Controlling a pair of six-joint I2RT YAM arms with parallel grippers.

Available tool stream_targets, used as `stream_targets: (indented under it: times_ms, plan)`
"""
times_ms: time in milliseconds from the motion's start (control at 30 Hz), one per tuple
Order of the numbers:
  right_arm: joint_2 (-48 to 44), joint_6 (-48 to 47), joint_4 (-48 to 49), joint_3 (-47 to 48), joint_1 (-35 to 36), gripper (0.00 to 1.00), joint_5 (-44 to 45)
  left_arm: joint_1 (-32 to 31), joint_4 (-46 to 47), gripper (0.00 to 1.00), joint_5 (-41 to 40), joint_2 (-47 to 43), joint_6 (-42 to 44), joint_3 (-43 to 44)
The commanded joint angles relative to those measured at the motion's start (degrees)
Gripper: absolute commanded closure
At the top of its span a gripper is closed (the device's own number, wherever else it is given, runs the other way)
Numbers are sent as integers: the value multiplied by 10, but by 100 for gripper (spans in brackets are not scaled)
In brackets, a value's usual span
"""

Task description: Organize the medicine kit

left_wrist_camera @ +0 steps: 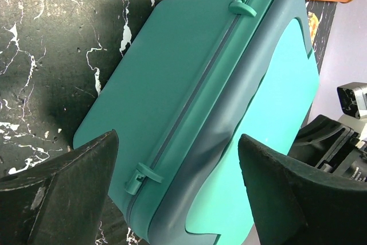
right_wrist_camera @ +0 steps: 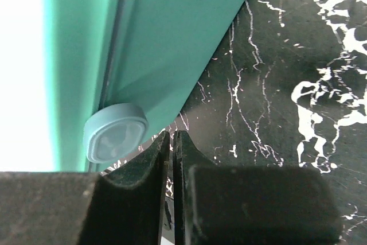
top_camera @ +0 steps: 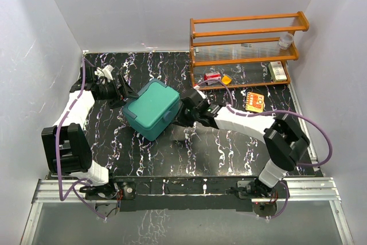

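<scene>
The medicine kit [top_camera: 152, 109] lies closed on the table [top_camera: 218, 147], between both arms. Left claw [top_camera: 127, 96]: fingers apart, facing the kit's seam. Right claw [right_wrist_camera: 173, 142]: fingers together, empty, beside the kit. Risk: one-sided pushing may slide or rotate the kit.

The medicine kit [top_camera: 152, 109] is teal-green, the table [top_camera: 229, 147] black with white veining, the shelf rack [top_camera: 246, 50] orange

1. Medicine kit [top_camera: 152, 109]: one.
2. Wooden rack [top_camera: 246, 44]: one.
3. Boxes on rack: two, namely red-white box [top_camera: 212, 76] and white box [top_camera: 278, 70].
4. Clear cup [top_camera: 285, 41]: one.
5. Orange packet [top_camera: 256, 102]: one.
6. Grippers: two, namely left gripper [left_wrist_camera: 178, 137] and right gripper [right_wrist_camera: 172, 139].
</scene>
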Motion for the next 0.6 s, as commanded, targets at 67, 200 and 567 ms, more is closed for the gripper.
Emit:
stream_targets:
  times_ms: [67, 200, 567]
  plan:
    - [46, -6, -52, 94, 24, 94, 49, -2, 3, 18, 21, 2, -2, -3]
    - [68, -7, -77, 129, 31, 96, 69, -2, 5, 18, 22, 2, -3, -5]
    - [82, -17, -66, 160, 31, 96, 84, -3, 7, 19, 25, 0, -4, -11]
